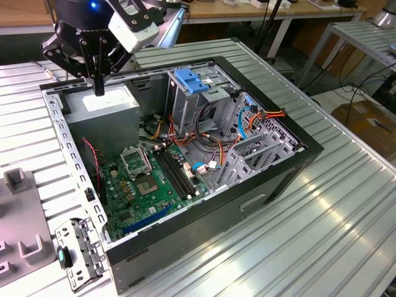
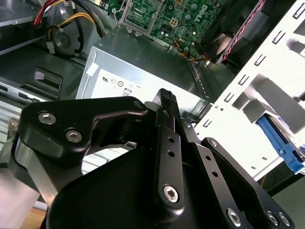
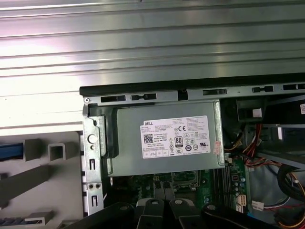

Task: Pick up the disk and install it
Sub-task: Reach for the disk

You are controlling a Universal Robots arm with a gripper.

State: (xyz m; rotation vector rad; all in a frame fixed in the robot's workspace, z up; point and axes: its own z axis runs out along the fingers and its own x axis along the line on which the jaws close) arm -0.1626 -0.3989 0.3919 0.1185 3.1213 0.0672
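Your end effector [image 1: 99, 88] hangs over power supply [image 1: 104, 104] in corner of open computer case [image 1: 281, 176], tip just above white label; contact unclear. Fingers clenched together, nothing between them. Disk [image 2: 280, 144]: you see its blue rail in second wrist view, outside case past perforated metal frame [image 2: 233, 138], well apart from end effector. Motherboard [image 1: 145, 182] lies exposed mid-case. Tall metal cage [image 1: 185, 105] with blue latch [image 1: 189, 80] stands toward exterior view's right of power supply. Case sits on ribbed metal surface [image 1: 328, 235].
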